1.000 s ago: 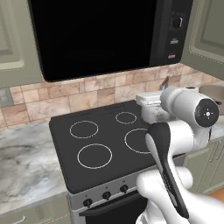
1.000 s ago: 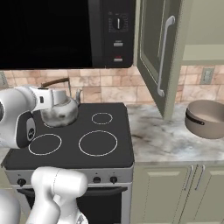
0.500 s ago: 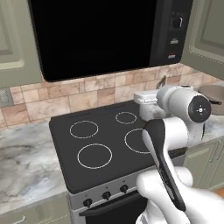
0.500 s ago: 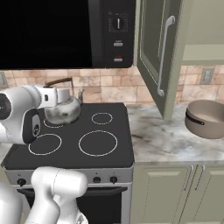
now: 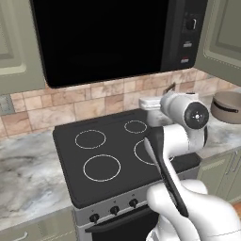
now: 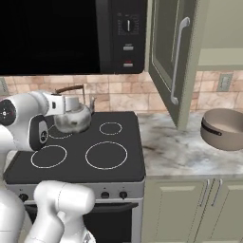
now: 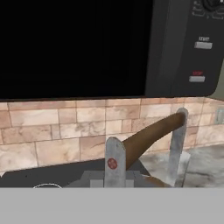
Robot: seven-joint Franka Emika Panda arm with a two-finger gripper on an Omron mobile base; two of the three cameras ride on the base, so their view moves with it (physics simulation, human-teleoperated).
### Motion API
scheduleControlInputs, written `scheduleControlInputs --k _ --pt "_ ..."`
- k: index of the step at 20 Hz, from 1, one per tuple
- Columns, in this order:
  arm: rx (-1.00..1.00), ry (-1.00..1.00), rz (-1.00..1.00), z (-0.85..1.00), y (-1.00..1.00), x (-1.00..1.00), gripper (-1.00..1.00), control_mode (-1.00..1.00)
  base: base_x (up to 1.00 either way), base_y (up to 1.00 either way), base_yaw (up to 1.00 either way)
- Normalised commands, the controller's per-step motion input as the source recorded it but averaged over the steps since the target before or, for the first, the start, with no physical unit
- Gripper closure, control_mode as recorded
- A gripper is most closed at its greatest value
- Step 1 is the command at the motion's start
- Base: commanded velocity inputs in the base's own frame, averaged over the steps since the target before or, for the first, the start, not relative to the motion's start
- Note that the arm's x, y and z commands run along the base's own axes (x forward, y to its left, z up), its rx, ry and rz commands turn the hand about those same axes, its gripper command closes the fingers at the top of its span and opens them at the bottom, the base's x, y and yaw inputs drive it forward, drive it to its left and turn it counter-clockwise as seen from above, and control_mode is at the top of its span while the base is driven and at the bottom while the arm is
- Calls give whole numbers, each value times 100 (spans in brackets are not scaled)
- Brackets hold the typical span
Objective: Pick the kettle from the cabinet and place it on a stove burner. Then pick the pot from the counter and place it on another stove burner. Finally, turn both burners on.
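The small silver kettle (image 6: 72, 118) hangs over the rear right part of the black cooktop (image 6: 76, 166). My gripper (image 6: 65, 100) is shut on its arched brown handle (image 7: 148, 133). Whether the kettle's base touches the glass I cannot tell. The burners (image 6: 106, 155) lie bare. In the left base view my own arm hides the kettle's body, and the hand (image 5: 150, 103) sits above the back right of the cooktop. The brown pot (image 6: 223, 129) stands on the marbled counter (image 6: 175, 154) to the right. The cabinet door (image 6: 173, 57) is swung open.
A black microwave (image 6: 71, 33) hangs directly above the cooktop, close over the kettle's handle. Behind the stove runs a tiled wall (image 6: 123, 99). The open cabinet door juts out over the counter between stove and pot. Knobs (image 6: 105, 194) line the stove front.
The kettle, still in my grip, has edged slightly farther toward the back wall over the rear of the cooktop. Pot and cabinet door have not moved.
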Motion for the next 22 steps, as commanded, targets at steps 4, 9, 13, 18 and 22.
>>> scheduleControlInputs --k 4,9,13,18,22 --pt "0 0 -12 -16 5 32 100 -100 0 0 0" --pt "0 0 -12 -13 3 30 100 -100 0 0 0" --pt "0 0 -11 -5 0 24 100 -100 0 0 0" --pt "0 0 -8 -7 0 22 100 -100 0 0 0" --pt "0 7 0 -22 -4 15 100 -100 0 0 0"
